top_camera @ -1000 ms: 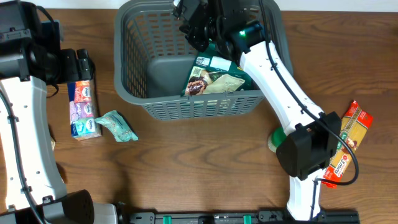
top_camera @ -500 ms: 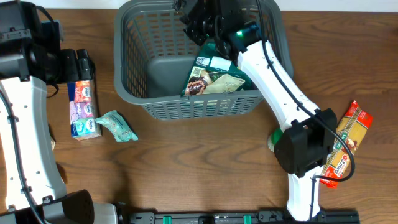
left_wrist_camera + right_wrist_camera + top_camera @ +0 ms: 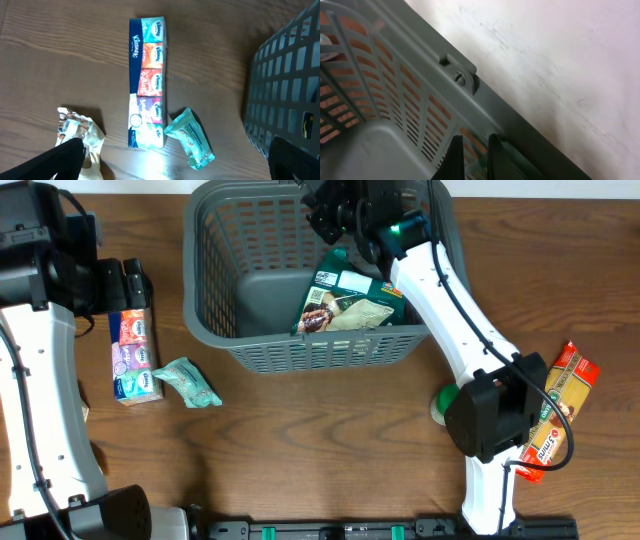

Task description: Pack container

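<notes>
**Placement and hold.** The container [image 3: 300,352], a dark grey slotted basket, stood at the far middle of the table [image 3: 330,450]. One green packet [image 3: 345,300] lay tilted against its near right inner wall, a position that suggests it was dropped in rather than arranged.

The right hand [image 3: 335,208] was above the basket's far rim. Its fingers [image 3: 454,157] were drawn together with nothing between them, and it was judged empty and clear of the packet.

The left hand [image 3: 128,283] hung over the far end of the Kleenex tissue pack [image 3: 133,355], spread to full width and holding nothing. It was holding still; no contact was evident.

A teal pouch [image 3: 188,383] lay just beside the pack's near end, and a crumpled wrapper [image 3: 80,132] lay on the pack's other side. A red and yellow pasta packet [image 3: 558,412] lay well apart on the right. A green round item [image 3: 438,405] was partly hidden by the right arm and could not be identified. With most goods outside the basket, packing was judged to be at an early stage.

**Surface and room.** The table was dark brown wood-grain and matte. Beyond the basket the right wrist view showed a pale, lightly scuffed surface; whether it was wall or floor could not be determined.
</notes>
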### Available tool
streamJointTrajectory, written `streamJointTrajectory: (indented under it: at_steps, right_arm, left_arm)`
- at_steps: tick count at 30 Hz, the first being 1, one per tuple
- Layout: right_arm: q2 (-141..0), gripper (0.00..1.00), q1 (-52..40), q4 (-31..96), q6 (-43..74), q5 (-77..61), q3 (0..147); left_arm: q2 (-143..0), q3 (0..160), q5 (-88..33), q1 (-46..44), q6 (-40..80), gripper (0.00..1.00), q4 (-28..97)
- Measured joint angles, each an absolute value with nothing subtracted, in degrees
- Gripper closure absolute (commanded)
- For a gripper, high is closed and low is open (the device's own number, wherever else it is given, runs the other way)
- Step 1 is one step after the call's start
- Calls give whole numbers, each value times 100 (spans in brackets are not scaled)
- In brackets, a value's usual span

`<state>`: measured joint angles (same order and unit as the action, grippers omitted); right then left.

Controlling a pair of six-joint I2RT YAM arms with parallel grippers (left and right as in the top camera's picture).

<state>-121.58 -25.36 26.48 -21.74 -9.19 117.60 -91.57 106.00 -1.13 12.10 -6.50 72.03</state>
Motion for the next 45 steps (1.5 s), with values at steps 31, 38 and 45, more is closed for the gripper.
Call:
streamJointTrajectory:
  at_steps: [31, 38, 45]
  right_arm:
    - [-12623, 99, -2357, 2366, -1669, -764, 11758]
    - [-12623, 99, -2351, 2353, -1619, -742, 11758]
    - [-12623, 77, -2364, 2899, -1623, -714, 11760]
  left_arm:
    - [-9157, 10600, -113, 1210, -650, 1, 7207]
    - [-9157, 10600, -113, 1210, -650, 1, 7210]
    - [-9157, 10600, -84, 1212, -716, 1, 7201]
